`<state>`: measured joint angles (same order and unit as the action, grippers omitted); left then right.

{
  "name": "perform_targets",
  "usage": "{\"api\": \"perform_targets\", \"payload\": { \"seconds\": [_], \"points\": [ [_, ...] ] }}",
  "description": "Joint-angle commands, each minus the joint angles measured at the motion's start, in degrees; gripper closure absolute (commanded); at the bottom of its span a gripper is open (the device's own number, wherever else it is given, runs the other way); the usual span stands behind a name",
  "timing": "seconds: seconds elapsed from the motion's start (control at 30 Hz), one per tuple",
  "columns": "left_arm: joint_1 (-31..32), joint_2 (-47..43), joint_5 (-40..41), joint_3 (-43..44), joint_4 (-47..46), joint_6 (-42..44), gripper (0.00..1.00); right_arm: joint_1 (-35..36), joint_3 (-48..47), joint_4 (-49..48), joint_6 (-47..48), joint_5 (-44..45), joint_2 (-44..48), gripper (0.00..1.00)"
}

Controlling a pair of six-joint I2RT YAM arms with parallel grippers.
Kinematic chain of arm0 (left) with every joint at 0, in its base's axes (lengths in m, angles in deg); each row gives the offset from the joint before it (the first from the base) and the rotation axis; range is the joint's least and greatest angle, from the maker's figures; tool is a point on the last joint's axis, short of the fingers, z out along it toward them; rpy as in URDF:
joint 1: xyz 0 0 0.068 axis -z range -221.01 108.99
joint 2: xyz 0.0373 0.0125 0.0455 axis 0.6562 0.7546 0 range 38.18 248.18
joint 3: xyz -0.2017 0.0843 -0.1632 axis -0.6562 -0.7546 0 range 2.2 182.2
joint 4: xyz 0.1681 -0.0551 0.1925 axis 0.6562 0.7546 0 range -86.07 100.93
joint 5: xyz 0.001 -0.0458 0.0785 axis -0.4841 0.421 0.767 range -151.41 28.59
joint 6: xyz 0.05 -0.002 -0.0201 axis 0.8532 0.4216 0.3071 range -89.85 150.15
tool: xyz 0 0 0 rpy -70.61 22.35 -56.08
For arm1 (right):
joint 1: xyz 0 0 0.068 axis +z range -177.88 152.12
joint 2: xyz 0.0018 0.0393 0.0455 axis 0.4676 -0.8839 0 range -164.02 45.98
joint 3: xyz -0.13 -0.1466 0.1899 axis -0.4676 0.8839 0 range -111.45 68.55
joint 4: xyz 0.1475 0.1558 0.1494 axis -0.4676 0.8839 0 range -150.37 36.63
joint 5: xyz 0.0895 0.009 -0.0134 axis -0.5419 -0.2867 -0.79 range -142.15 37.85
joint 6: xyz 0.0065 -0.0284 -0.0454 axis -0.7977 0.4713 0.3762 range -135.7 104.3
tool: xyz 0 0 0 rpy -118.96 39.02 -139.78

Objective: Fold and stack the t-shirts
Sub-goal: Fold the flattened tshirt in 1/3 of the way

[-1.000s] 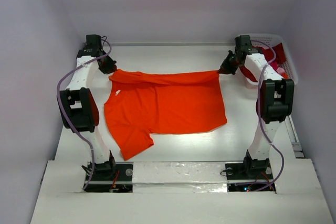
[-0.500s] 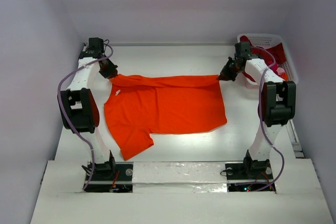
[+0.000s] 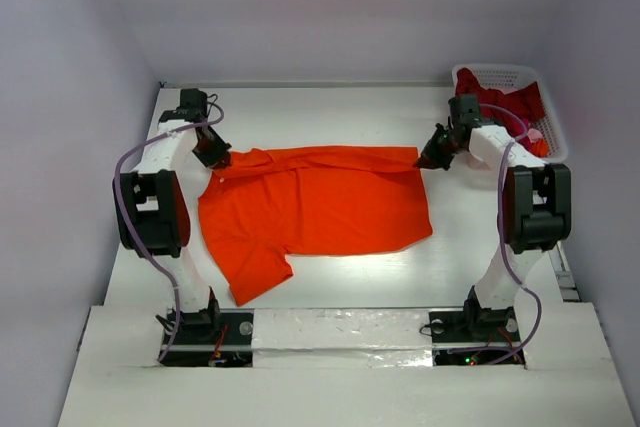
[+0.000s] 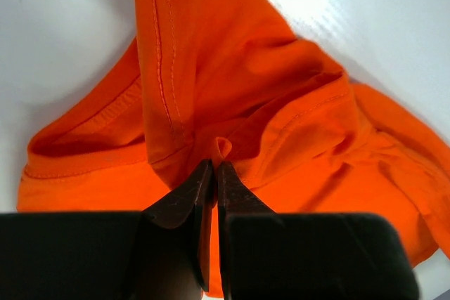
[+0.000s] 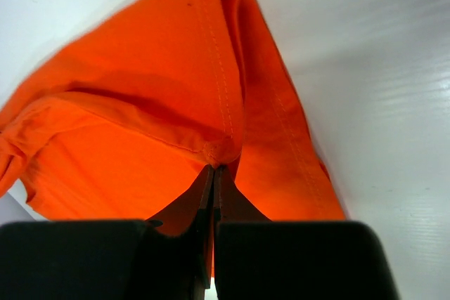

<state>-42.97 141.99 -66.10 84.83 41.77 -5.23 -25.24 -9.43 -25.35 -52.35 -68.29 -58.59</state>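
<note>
T-shirt (image 3: 320, 212): creased orange cloth, stitched hems | left claw (image 3: 218, 159), right claw (image 3: 428, 159): pinching it

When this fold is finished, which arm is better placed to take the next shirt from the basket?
Right. The right gripper sits just beside the white basket at the far right; the left gripper is across the table. Both pinch the orange t-shirt.

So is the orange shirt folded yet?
Mostly spread: the orange shirt lies flat, far edge pinched by left gripper and right gripper.
</note>
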Motion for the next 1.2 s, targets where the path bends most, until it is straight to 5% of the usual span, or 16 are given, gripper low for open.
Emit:
{"api": "perform_targets", "payload": {
  "seconds": [0.0, 0.4, 0.57, 0.6, 0.63, 0.73, 0.8, 1.0, 1.17],
  "points": [
    [0.29, -4.05, 0.38, -2.38, 0.92, 0.66, 1.0, -0.44, 1.42, -2.42, 0.69, -0.29, 2.88, 1.0],
    [0.29, -7.39, 0.73, -7.56, 2.06, 1.1, 1.0, -0.44, 10.2, -4.18, 0.26, 0.76, 9.29, 1.0],
    [0.81, -9.76, 0.38, -10.2, 1.88, 1.45, 0.88, -0.44, 14.51, -5.05, 0.34, 0.67, 11.76, 1.0],
    [0.81, -10.11, 0.47, -11.08, 1.88, 1.54, 0.83, -0.44, 15.13, -5.32, 0.43, 0.32, 12.11, 0.93],
    [0.81, -10.29, 0.47, -11.35, 1.88, 1.62, 0.6, -0.44, 16.18, -5.58, 0.43, 0.06, 12.72, 0.82],
    [0.81, -11.17, 0.82, -12.14, 1.97, 1.71, 0.21, -0.44, 17.06, -6.11, 0.35, -0.29, 13.25, 0.39],
    [0.81, -11.7, 0.65, -11.71, 2.23, 1.8, 0.04, -0.44, 16.89, -5.59, -0.09, -0.29, 13.69, 0.28],
    [0.81, -13.9, 1.09, -7.23, 1.71, 0.92, 0.04, -0.44, 14.7, -5.58, -1.85, 0.33, 17.56, 0.28],
    [0.81, -9.69, -3.56, -6.6, -2.77, -0.57, 0.12, 1.32, 9.25, -4.62, 0.86, -0.47, 11.86, 0.32]
  ]
}}
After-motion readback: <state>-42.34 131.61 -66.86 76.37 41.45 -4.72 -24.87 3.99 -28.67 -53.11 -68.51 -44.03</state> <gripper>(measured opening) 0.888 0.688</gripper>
